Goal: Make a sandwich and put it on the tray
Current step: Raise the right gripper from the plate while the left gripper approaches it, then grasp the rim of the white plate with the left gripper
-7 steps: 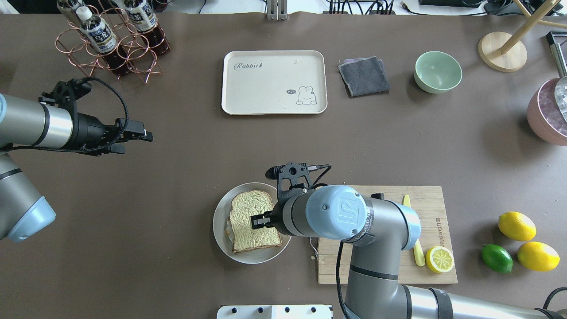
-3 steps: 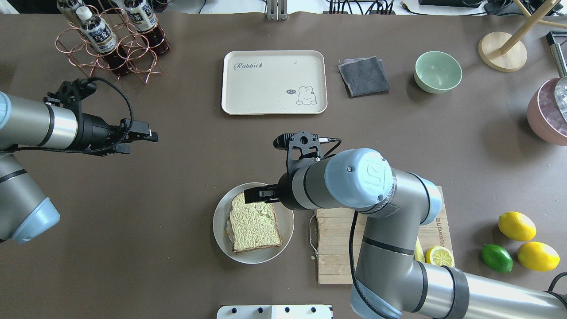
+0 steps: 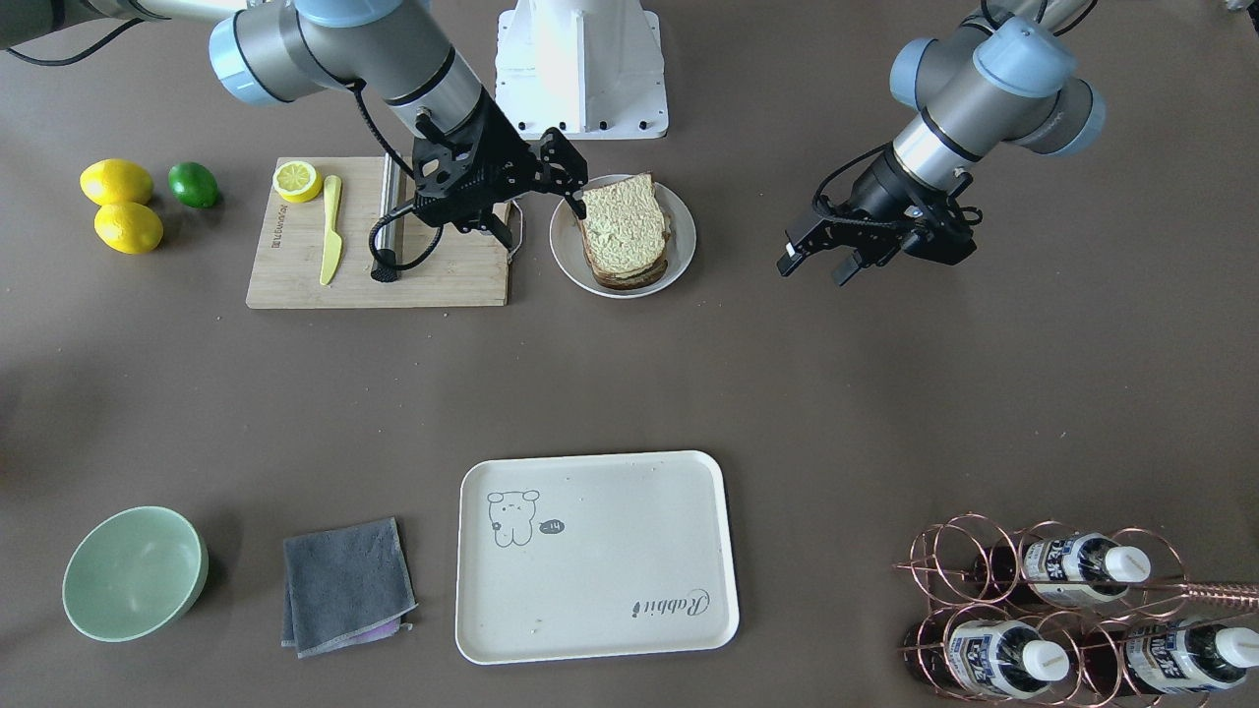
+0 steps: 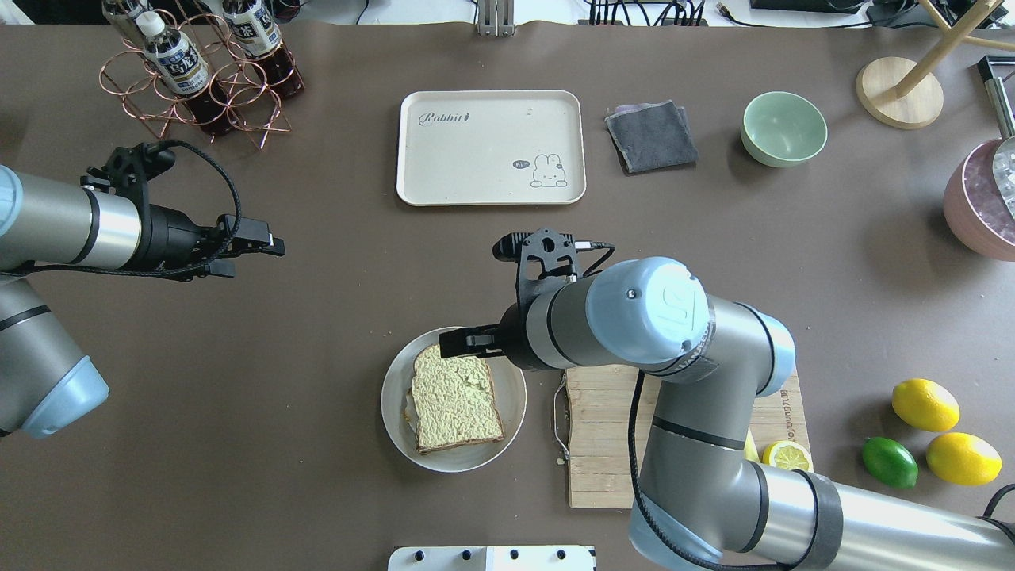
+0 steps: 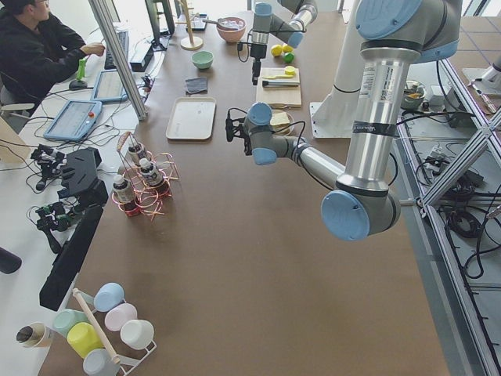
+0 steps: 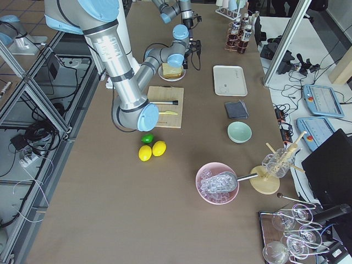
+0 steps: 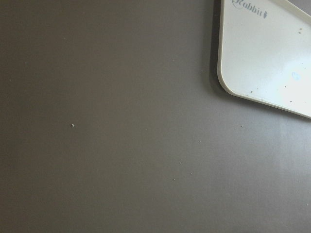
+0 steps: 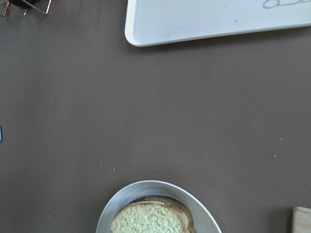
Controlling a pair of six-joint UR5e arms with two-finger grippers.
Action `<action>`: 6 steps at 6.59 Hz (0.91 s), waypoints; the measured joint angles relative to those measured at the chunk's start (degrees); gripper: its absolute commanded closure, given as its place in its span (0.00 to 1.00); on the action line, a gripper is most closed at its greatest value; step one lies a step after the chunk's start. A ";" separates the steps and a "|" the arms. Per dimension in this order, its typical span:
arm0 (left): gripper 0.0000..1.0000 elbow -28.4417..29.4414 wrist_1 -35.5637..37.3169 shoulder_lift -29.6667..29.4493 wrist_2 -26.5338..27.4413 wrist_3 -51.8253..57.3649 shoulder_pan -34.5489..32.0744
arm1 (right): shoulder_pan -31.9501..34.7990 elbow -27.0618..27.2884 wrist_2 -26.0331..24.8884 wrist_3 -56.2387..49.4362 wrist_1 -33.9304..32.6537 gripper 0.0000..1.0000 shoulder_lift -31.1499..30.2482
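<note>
The sandwich (image 4: 456,396) lies stacked on a round pale grey plate (image 4: 394,412), with its greenish-tan top slice facing up; it also shows in the front view (image 3: 623,231) and the right wrist view (image 8: 150,218). My right gripper (image 4: 458,343) is open and empty, raised over the plate's far edge (image 3: 546,211). The cream tray (image 4: 490,147) with the "Rabbit" script lies bare at the far middle of the table (image 3: 595,556). My left gripper (image 4: 258,258) is open and empty, hovering over bare table to the left of the tray.
A wooden cutting board (image 4: 603,444) with a yellow knife and a lemon half (image 4: 787,456) lies right of the plate. Two lemons and a lime (image 4: 890,461) sit at the right. A grey cloth (image 4: 652,136), a green bowl (image 4: 784,128) and a copper bottle rack (image 4: 198,79) stand at the back.
My right gripper has lifted off the top bread slice and moved to the plate's far edge. My left gripper has drifted slightly to the right.
</note>
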 measured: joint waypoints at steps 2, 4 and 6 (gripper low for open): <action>0.20 -1.91 0.04 0.03 6.81 -1.65 6.95 | 3.58 0.23 2.66 0.00 0.12 0.00 -1.61; 0.22 -2.44 0.07 -0.49 13.43 -3.44 13.51 | 4.85 0.27 2.96 0.04 0.06 0.00 -2.41; 0.40 -2.27 0.19 -0.93 18.54 -3.91 18.89 | 5.64 0.27 3.32 0.06 0.12 0.00 -2.97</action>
